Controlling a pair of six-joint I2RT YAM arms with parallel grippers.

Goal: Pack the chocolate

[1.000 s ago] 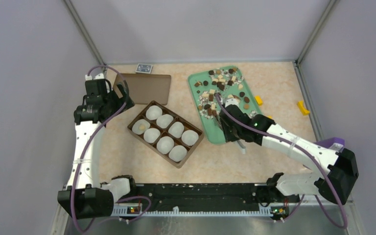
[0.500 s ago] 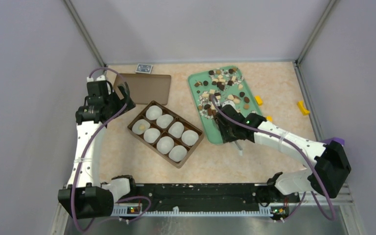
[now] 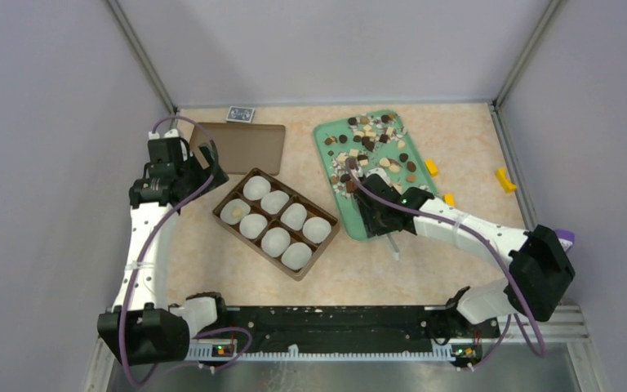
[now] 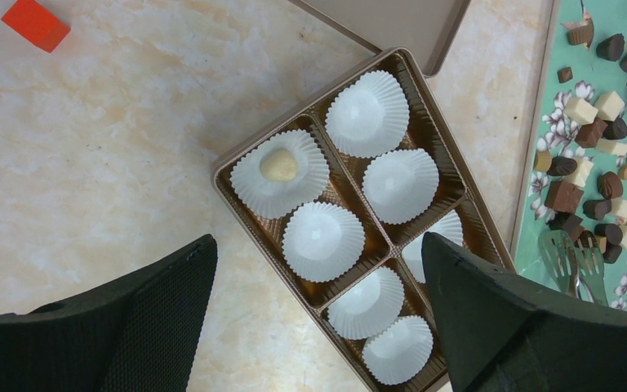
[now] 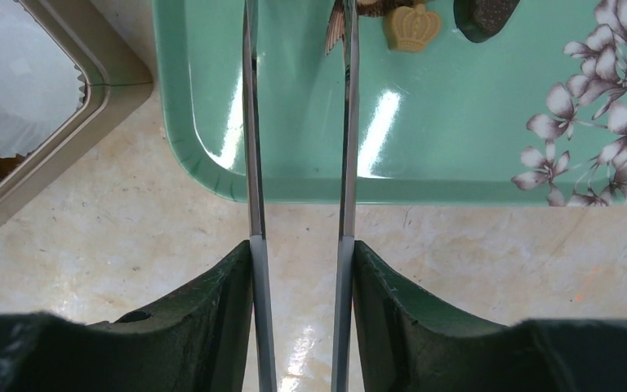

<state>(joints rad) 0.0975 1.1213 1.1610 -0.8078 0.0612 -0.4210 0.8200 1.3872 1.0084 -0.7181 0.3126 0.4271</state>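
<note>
Many small dark, tan and cream chocolates [image 3: 367,147] lie on the green tray [image 3: 351,224]; they also show in the left wrist view [image 4: 596,163]. The brown box [image 3: 276,222] holds eight white paper cups; one cream chocolate [image 4: 278,166] sits in the far-left cup. My right gripper [image 3: 380,214] is shut on metal tongs [image 5: 347,122] over the tray's near edge. The tong tips reach a tan piece [image 5: 412,28] and a dark piece [image 5: 486,12]. My left gripper [image 4: 317,245] is open and empty above the box's left side.
The box lid [image 3: 245,147] lies behind the box, with a small blue card [image 3: 241,113] at the back wall. Yellow blocks [image 3: 431,167] [image 3: 504,179] lie right of the tray. A red block [image 4: 36,23] shows in the left wrist view.
My right arm has come down over the tray's near end with the tongs in it. The left arm has barely moved.
</note>
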